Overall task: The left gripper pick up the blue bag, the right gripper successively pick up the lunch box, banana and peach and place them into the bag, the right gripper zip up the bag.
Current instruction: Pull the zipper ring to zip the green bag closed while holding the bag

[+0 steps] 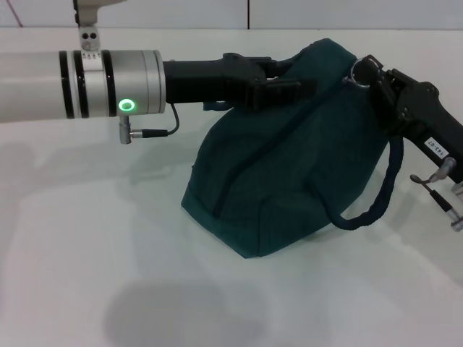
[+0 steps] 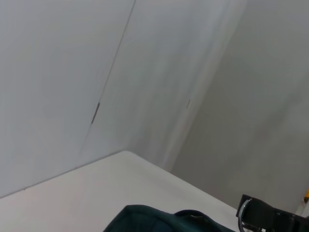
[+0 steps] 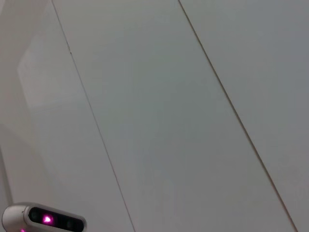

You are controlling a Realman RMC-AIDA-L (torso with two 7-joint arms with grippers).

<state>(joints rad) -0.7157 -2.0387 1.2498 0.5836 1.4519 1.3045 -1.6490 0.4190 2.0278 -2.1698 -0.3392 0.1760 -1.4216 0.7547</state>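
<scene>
Teal-blue fabric bag (image 1: 289, 166), soft-sided, resting on the white table (image 1: 87, 253); dark carry strap (image 1: 376, 195) looped at its right side. Contents: not visible; lunch box, banana and peach appear nowhere on the table, so likely already inside. Left gripper (image 1: 278, 87): at the bag's top edge; whether it is clamped on the cloth cannot be told. Right gripper (image 1: 369, 76): at the upper right corner by a metal ring (image 1: 358, 72), probably the zip pull; its jaws are closed. Stage judged: zipping, final step.
</scene>
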